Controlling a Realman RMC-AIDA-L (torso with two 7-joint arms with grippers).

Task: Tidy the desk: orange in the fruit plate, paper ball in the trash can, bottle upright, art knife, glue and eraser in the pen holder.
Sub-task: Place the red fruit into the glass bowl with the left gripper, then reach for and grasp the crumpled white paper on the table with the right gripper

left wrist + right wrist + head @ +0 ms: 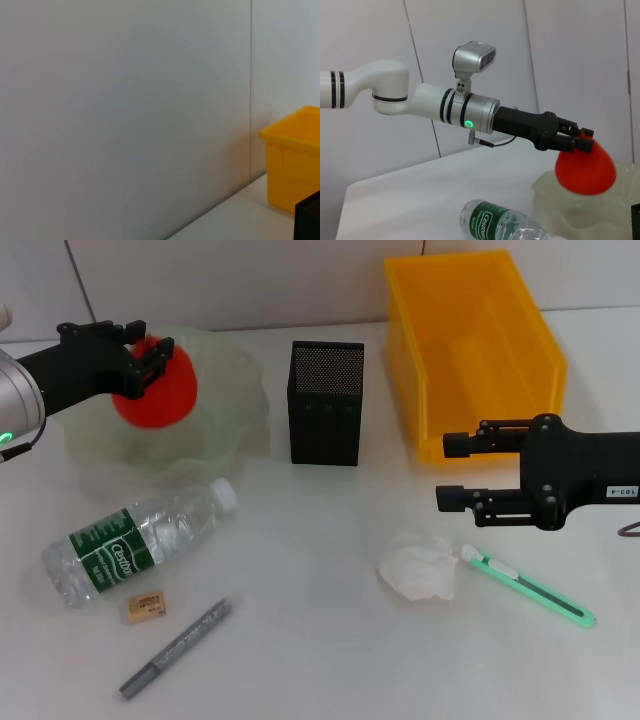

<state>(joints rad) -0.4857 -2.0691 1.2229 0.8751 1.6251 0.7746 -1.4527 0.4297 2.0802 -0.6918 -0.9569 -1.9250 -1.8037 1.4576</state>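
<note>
A white bench [320,660] with a smooth, faintly glossy top fills the scene, lit evenly with only soft shadows. Along its far edge rises a pale grey-white panelled wall [125,110], divided by thin dark vertical seams [250,90]. The wall meets the bench directly at that far edge.

We see a matt white table [320,660], a glossy yellow plastic bin [470,350], a black metal-mesh holder [326,402], a clear glossy plastic bottle [140,540], a crumpled paper ball [420,566] and a translucent, wavy plate [225,405] that looks like frosted plastic.
</note>
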